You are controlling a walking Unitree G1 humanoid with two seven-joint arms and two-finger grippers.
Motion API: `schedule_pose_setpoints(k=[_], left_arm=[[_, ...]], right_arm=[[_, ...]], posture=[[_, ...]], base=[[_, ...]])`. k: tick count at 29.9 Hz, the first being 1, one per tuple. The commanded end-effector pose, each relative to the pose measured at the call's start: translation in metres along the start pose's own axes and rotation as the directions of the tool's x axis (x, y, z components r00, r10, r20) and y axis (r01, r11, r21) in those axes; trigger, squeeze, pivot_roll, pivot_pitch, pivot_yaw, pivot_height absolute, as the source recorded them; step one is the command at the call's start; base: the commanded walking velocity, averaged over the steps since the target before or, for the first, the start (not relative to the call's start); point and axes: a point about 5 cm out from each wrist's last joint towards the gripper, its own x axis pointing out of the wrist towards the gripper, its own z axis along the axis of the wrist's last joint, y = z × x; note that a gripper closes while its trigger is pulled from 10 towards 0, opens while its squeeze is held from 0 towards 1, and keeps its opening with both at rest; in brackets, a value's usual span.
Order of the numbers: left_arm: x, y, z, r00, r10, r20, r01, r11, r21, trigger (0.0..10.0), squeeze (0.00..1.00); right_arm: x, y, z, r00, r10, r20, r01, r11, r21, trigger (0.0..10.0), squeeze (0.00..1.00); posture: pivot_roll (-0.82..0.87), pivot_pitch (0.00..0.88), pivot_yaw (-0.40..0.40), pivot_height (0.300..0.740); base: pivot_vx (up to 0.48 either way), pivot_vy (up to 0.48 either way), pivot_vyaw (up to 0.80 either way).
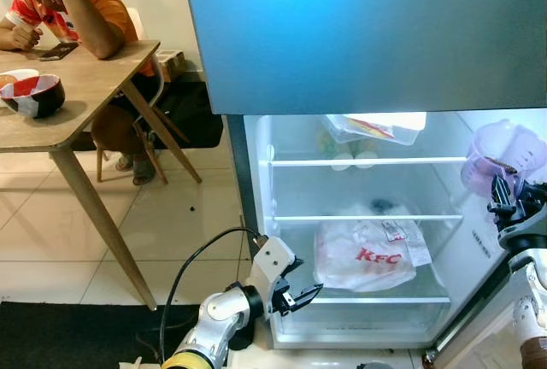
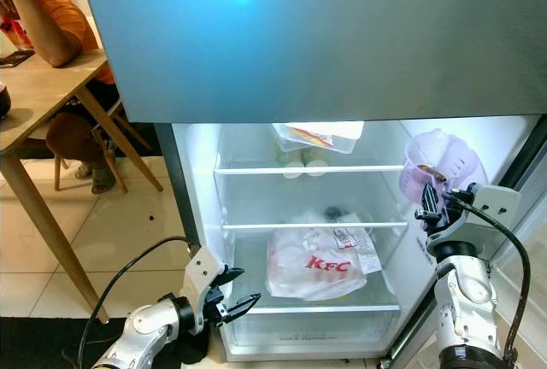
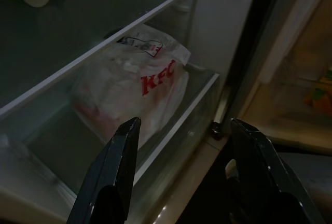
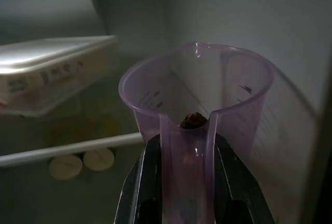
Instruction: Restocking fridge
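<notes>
The fridge (image 1: 256,241) stands with its lower compartment open and lit. My right gripper (image 2: 430,202) is shut on the handle of a clear purple measuring jug (image 2: 438,166), held up at the fridge's right side, level with the top shelf; a small dark lump lies inside the jug (image 4: 197,105). My left gripper (image 1: 301,296) is open and empty, low at the fridge's left front edge, near the bottom shelf. A white KFC bag (image 1: 369,254) lies on that shelf (image 3: 129,94). A white lidded container (image 1: 376,126) rests on the top shelf.
Two round white lids (image 1: 354,161) show under the top glass shelf. A person in an orange shirt (image 1: 81,10) sits at a wooden table (image 1: 77,96) at the left, with a bowl (image 1: 34,96) on it. The open fridge door's edge (image 2: 521,172) is at the right.
</notes>
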Motion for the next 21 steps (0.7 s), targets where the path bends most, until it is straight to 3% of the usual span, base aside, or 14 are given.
schedule_pose_setpoints(k=[1, 12, 17, 21], left_arm=[[0.002, 0.000, 0.006, 1.000, -0.026, 0.010, 0.026, 1.000, 0.012, 10.0, 0.00], [0.004, 0.003, 0.016, 0.999, -0.046, 0.028, 0.045, 0.998, 0.040, 10.0, 0.00], [0.005, 0.006, 0.021, 0.998, -0.026, 0.049, 0.024, 0.999, 0.039, 10.0, 0.00], [0.013, 0.007, 0.037, 0.994, -0.034, 0.106, 0.030, 0.999, 0.046, 10.0, 0.00]], right_arm=[[0.009, -0.006, 0.040, 0.991, 0.005, 0.136, -0.005, 1.000, 0.004, 10.0, 0.00], [0.014, -0.006, 0.056, 0.987, 0.059, 0.150, -0.058, 0.998, -0.010, 10.0, 0.00], [0.018, 0.000, 0.052, 0.990, 0.074, 0.121, -0.072, 0.997, -0.023, 10.0, 0.00], [0.029, 0.009, 0.039, 0.996, 0.075, 0.045, -0.072, 0.996, -0.050, 10.0, 0.00]], posture=[[-0.12, 0.008, 0.009, 0.609], [-0.12, 0.010, 0.011, 0.609], [-0.12, 0.018, 0.015, 0.609], [-0.12, 0.026, 0.014, 0.609]], base=[[0.000, 0.000, 0.00], [0.000, 0.000, 0.00], [0.000, 0.000, 0.00], [0.000, 0.000, 0.00]])
